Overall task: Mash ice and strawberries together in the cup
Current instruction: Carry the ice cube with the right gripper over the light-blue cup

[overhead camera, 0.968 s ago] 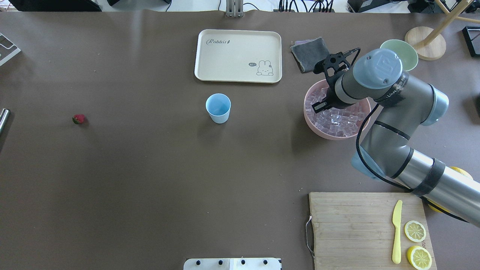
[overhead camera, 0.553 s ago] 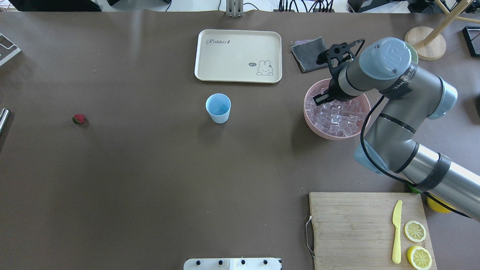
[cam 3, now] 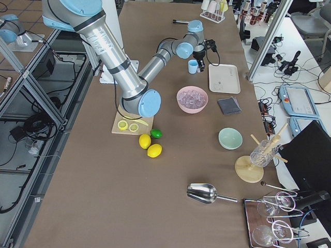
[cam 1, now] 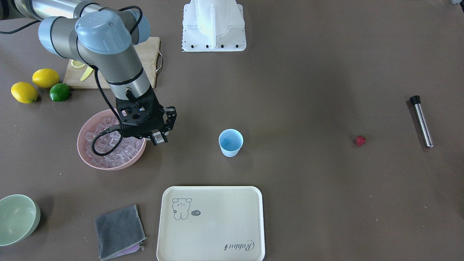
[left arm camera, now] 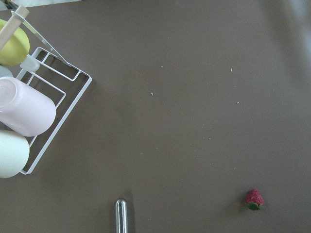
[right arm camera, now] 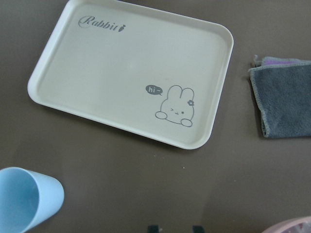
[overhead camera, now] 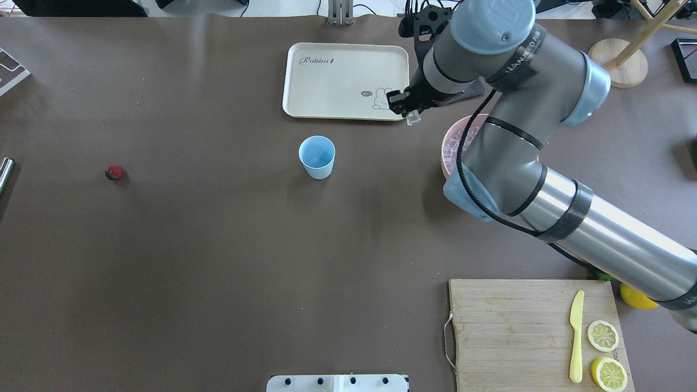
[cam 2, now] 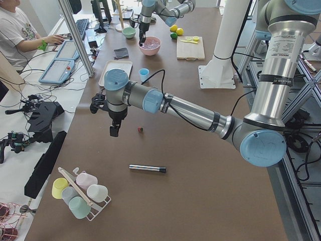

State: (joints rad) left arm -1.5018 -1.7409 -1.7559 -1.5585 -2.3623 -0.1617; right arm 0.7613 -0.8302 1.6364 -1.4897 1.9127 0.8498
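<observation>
one glassy ice cube (overhead camera: 414,117) in r. end effector (overhead camera: 408,112).

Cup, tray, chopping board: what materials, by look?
Cup: light blue, matte, thin even wall, likely plastic.
Tray: cream, smooth, moulded rim, printed rabbit, probably plastic or melamine.
Chopping board: pale wood, visible grain and plank seams, unvarnished by the look.

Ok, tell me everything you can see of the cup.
The cup is small, light blue, plastic-looking, tapered toward its base, with no handle. It stands upright on the brown table, on the robot's side of the tray, apart from it. Its inside looks empty. Nothing touches it; the right tool, gripping an ice cube, is off to one side.
</observation>
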